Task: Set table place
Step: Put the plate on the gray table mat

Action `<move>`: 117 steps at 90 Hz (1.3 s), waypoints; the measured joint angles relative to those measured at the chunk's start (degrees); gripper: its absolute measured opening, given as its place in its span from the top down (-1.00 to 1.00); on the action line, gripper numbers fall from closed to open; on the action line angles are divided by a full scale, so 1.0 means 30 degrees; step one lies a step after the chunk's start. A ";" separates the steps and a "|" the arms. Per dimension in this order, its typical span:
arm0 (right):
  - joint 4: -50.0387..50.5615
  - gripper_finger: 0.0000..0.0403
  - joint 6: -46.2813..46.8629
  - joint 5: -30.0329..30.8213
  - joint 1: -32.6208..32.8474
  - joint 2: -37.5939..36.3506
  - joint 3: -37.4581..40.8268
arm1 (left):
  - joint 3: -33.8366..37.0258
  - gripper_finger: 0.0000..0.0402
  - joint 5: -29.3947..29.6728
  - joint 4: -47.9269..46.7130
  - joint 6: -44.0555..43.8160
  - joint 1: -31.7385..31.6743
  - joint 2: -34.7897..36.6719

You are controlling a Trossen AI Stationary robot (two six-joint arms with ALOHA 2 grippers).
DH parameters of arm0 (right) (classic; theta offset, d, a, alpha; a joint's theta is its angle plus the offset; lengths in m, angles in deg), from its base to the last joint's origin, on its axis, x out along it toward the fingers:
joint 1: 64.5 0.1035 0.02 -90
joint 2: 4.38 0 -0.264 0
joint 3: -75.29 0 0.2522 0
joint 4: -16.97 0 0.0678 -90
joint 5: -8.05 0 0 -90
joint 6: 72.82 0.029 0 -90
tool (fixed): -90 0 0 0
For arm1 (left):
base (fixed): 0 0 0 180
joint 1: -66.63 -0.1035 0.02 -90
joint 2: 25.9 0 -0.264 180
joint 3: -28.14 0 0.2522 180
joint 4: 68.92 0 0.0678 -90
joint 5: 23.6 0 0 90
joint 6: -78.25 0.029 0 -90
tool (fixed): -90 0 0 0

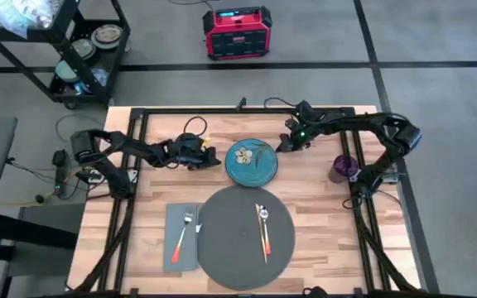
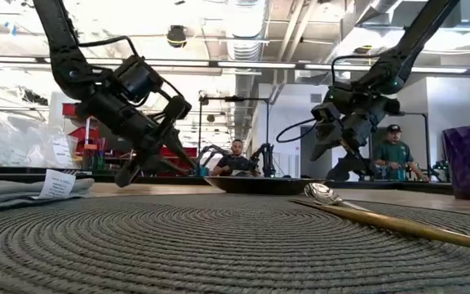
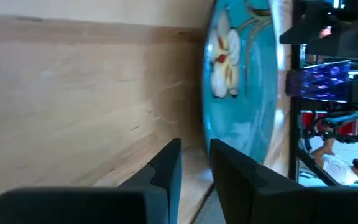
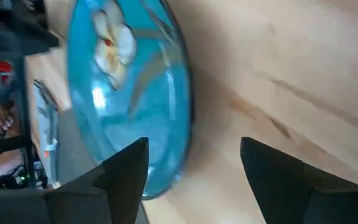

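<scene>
Placemat (image 1: 245, 238): lay at the table's (image 1: 321, 207) near edge, spoon (image 1: 263, 230) on it.
Plate (image 1: 251, 161): just behind the placemat, between both grippers.
Left gripper (image 1: 214, 159): narrowly parted, empty.
Right gripper (image 1: 281, 146): spread wide, empty.
Around: napkin (image 1: 181, 238) with fork (image 1: 184, 232); purple cup (image 1: 343, 168).

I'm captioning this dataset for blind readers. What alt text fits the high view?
Seen from above, a teal plate sits on the table just beyond a round grey placemat, with the left gripper and right gripper flanking it. A spoon lies on the placemat; a fork on a napkin.
</scene>
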 joint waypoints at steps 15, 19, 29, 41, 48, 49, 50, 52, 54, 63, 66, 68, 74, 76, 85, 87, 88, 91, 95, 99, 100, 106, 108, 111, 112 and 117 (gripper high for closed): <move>-0.0875 -0.19 0.0208 -0.0609 0.0451 0.1107 0.0000 | -0.0003 0.66 0.0035 0.0614 -0.0113 0.0000 -0.0061; -0.1044 -0.19 0.0299 -0.0686 0.0567 0.1292 -0.0004 | 0.0000 0.66 0.0049 0.0607 -0.0137 0.0000 -0.0068; -0.1721 -0.19 0.0614 -0.1141 0.0734 0.1724 -0.0015 | 0.0000 0.66 0.0080 0.0622 -0.0141 0.0000 -0.0061; -0.3001 -0.19 0.1411 -0.1384 0.0857 0.1885 -0.0007 | 0.0000 0.66 0.0108 0.0791 -0.0141 0.0000 -0.0061; -0.3366 -0.19 0.1523 -0.1386 0.0857 0.1897 -0.0007 | 0.0000 0.66 0.0031 0.0950 -0.0309 0.0000 -0.0061; -0.3367 -0.19 0.1537 -0.1388 0.0855 0.1895 -0.0007 | 0.0000 0.66 -0.0011 0.0954 -0.0353 0.0000 -0.0061; -0.3372 -0.19 0.1565 -0.1391 0.0851 0.1892 -0.0007 | 0.0000 0.66 -0.0056 0.0954 -0.0379 0.0000 -0.0061; -0.3372 -0.19 0.1603 -0.1384 0.0849 0.1892 -0.0007 | 0.0000 0.66 -0.0145 0.0940 -0.0411 0.0000 -0.0061; -0.3350 -0.19 0.1627 -0.1377 0.0842 0.1894 -0.0007 | 0.0000 0.66 -0.0200 0.0929 -0.0431 0.0000 -0.0061; -0.3388 -0.19 0.1588 -0.1377 0.0835 0.1892 -0.0007 | 0.0000 0.66 -0.0389 0.0901 -0.0432 0.0000 -0.0061; -0.3381 -0.19 0.1581 -0.1377 0.0835 0.1892 -0.0007 | 0.0000 0.66 -0.0400 0.0864 -0.0421 0.0000 -0.0061; -0.3364 -0.19 0.1581 -0.1377 0.0842 0.1893 -0.0007 | 0.0000 0.66 -0.0398 0.0862 -0.0386 0.0000 -0.0061; -0.3358 -0.19 0.1574 -0.1384 0.0842 0.1892 -0.0007 | -0.0134 0.66 -0.0408 0.0627 -0.0016 0.0000 -0.0061; -0.3372 -0.19 0.1574 -0.1378 0.0842 0.1892 -0.0007 | -0.0276 0.66 -0.0406 0.0387 0.0196 0.0004 -0.0061; -0.3356 -0.19 0.1574 -0.1384 0.0836 0.1892 -0.0007 | -0.1055 0.64 -0.0386 -0.1138 0.1152 0.0007 -0.0061; -0.3359 -0.19 0.1574 -0.1384 0.0842 0.1892 -0.0007 | -0.1268 0.62 -0.0370 -0.1665 0.1441 0.0007 -0.0061; -0.3354 -0.19 0.1572 -0.1384 0.0840 0.1892 -0.0007 | -0.1376 0.62 -0.0357 -0.1925 0.1588 0.0007 -0.0061; -0.3344 -0.19 0.1574 -0.1381 0.0835 0.1892 -0.0007 | -0.1707 0.59 -0.0329 -0.2711 0.1999 0.0007 -0.0061; -0.3351 -0.19 0.1574 -0.1384 0.0835 0.1892 -0.0007 | -0.2085 0.55 -0.0325 -0.3617 0.2461 0.0007 -0.0061; -0.3348 -0.19 0.1574 -0.1380 0.0835 0.1892 -0.0007 | -0.2427 0.51 -0.0321 -0.4370 0.2736 0.0007 -0.0061; -0.3351 -0.19 0.1576 -0.1378 0.0835 0.1892 -0.0007 | -0.2490 0.50 -0.0312 -0.4498 0.2791 0.0007 -0.0061; -0.3351 -0.19 0.1611 -0.1384 0.0835 0.1892 -0.0007 | -0.2647 0.43 -0.0315 -0.4832 0.2868 0.0007 -0.0061; -0.3351 -0.19 0.1619 -0.1384 0.0836 0.1892 -0.0007 | -0.2667 0.41 -0.0332 -0.4808 0.2858 0.0007 -0.0061; -0.3351 -0.19 0.1632 -0.1384 0.0836 0.1892 -0.0006 | -0.2700 0.38 -0.0344 -0.4723 0.2754 0.0007 -0.0061; -0.3351 -0.19 0.1632 -0.1384 0.0841 0.1892 -0.0001 | -0.2705 0.38 -0.0344 -0.4686 0.2687 0.0007 -0.0061; -0.3345 -0.19 0.1653 -0.1384 0.0842 0.1892 -0.0007 | -0.2725 0.34 -0.0374 -0.4705 0.2267 0.0007 -0.0061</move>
